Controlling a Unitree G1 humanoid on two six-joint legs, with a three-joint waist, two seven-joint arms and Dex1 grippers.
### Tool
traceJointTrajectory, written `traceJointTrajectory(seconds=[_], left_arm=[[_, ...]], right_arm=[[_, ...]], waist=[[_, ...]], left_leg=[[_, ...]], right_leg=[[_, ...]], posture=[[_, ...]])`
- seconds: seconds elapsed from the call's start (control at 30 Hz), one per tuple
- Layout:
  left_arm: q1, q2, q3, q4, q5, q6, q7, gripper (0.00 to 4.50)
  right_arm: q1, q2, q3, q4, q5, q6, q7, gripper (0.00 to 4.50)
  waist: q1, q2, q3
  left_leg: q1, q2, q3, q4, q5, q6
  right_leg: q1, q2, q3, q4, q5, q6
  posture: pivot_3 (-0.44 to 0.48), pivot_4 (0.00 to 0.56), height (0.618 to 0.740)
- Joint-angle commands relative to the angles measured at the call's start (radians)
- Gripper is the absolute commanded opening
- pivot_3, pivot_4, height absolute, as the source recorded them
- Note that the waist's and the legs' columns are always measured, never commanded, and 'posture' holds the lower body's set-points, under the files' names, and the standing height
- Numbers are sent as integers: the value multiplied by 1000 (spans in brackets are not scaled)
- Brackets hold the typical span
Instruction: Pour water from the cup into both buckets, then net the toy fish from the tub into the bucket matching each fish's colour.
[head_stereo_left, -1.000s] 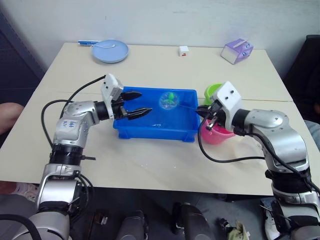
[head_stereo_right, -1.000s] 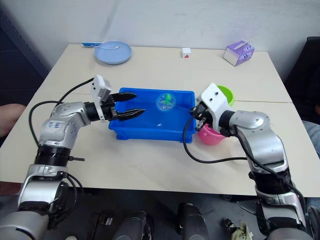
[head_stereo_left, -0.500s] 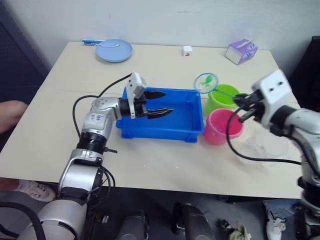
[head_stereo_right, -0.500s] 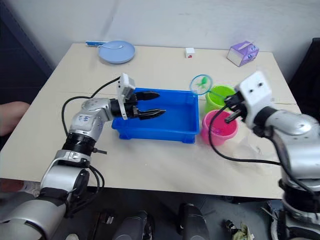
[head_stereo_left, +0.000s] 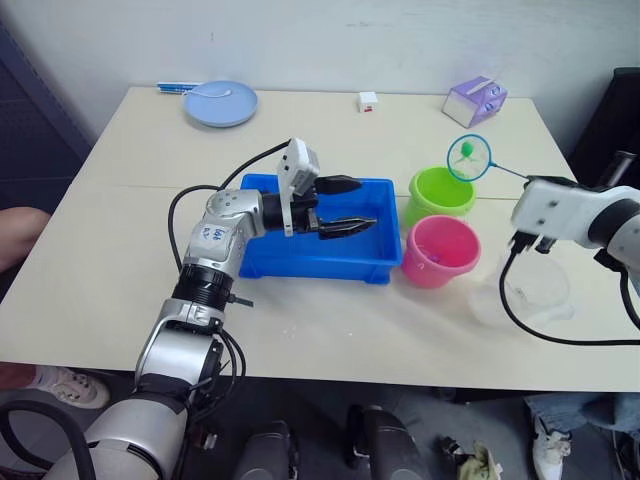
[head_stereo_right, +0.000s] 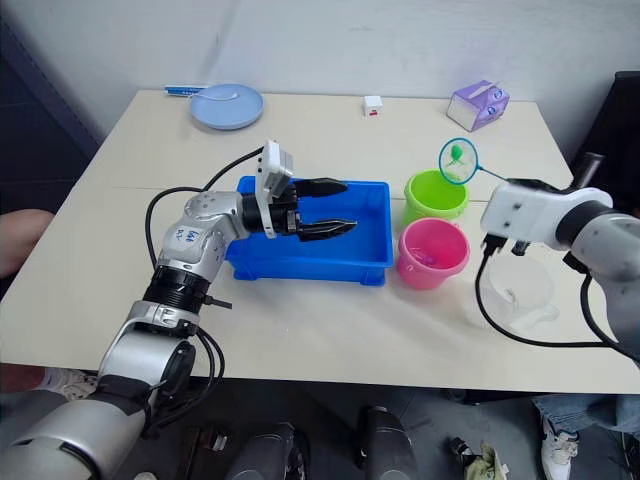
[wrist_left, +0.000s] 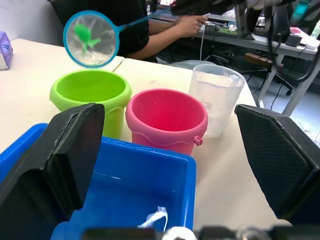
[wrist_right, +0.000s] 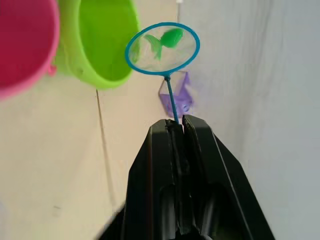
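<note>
This looks like a lab or office workroom — not a home. The things stand on two plain beige tables (head_stereo_left: 330, 330) pushed together along a seam, set against a bare white wall (head_stereo_left: 350, 40). In the left wrist view, a person (wrist_left: 150, 25) in a dark top sits behind at a long grey desk (wrist_left: 260, 42) crowded with cables and small devices, an arm resting on it. More cables lie on the floor under the table's near edge. A pale blue plate (head_stereo_left: 220, 102) and a purple tissue box (head_stereo_left: 475, 101) sit at the far side — everyday clutter, nothing domestic around them.
</note>
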Motion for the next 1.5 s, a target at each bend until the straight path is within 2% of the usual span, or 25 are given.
traceJointTrajectory(seconds=[0.03,0.2,0.33,0.47,0.63,0.73,0.83,0.97,1.17,1.23,1.3,1.4,1.47,1.5], left_arm=[[-6,17,18,-38,-9,-1,4,4500],[-5,30,20,-33,-9,-4,7,4500],[2,52,20,-22,2,-11,6,4500],[41,135,23,-75,-12,33,-48,4500],[168,301,36,-297,-86,186,-161,4500],[285,442,78,-468,-159,315,-209,4500],[401,564,127,-592,-207,397,-220,4500],[544,672,174,-687,-211,425,-206,4500],[662,688,255,-762,-205,440,-95,4500],[682,682,269,-774,-204,444,-59,4500],[688,677,272,-781,-220,471,-33,4500],[678,664,267,-775,-230,469,-15,4500],[652,644,262,-746,-241,464,-10,4500],[642,636,261,-735,-246,462,-9,4500]], right_arm=[[-20,-36,3,49,-131,-142,-83,756],[-40,-7,-47,107,-100,-185,-70,756],[-35,80,-118,103,68,-147,-7,756],[-53,279,-225,-73,490,144,134,756],[-46,397,-276,-280,916,492,223,756],[-14,430,-237,-376,1088,589,278,756],[22,441,-152,-400,1099,595,328,756],[71,464,27,-365,967,488,386,756],[76,531,256,-189,705,246,426,756],[73,548,290,-126,644,187,426,756],[73,551,299,-87,614,175,427,1799],[90,557,263,-90,622,192,412,3135],[130,527,168,-171,680,232,405,4145],[149,516,124,-206,705,248,400,4407]], waist=[[0,0,0],[0,0,0],[0,0,0],[-5,0,0],[-4,1,0],[-3,1,0],[-2,1,0],[2,1,0],[-3,0,0],[-4,0,0],[-3,0,0],[-2,0,0],[-2,0,0],[1,0,0]], left_leg=[[0,0,0,0,0,0],[0,0,0,0,0,0],[0,0,0,1,0,0],[0,1,-1,0,0,0],[0,2,-3,1,0,-1],[-2,2,-7,3,0,-1],[-2,1,-8,3,0,0],[-2,0,-10,3,-1,1],[-1,0,-10,2,-1,1],[-1,0,-10,2,-1,1],[-1,0,-10,2,-1,1],[-1,0,-10,2,-1,1],[-1,0,-10,2,-1,1],[-1,0,-11,2,-1,1]], right_leg=[[0,0,0,0,0,0],[0,0,0,0,0,0],[0,0,-1,0,0,0],[0,1,-2,0,0,0],[0,2,-1,2,0,0],[1,0,1,1,0,0],[2,-1,0,-1,0,-1],[5,-3,-1,-3,0,-1],[6,-2,-1,-4,0,-1],[6,-2,-1,-4,0,-1],[6,-2,-1,-4,0,-1],[6,-2,-2,-4,0,-1],[6,-2,-2,-4,0,-1],[6,-2,-2,-4,0,-1]], posture=[[0,150,739],[0,150,739],[0,150,739],[0,150,739],[0,150,739],[0,150,739],[0,150,739],[0,150,739],[0,150,739],[0,150,739],[0,150,739],[0,150,739],[0,150,739],[0,150,739]])
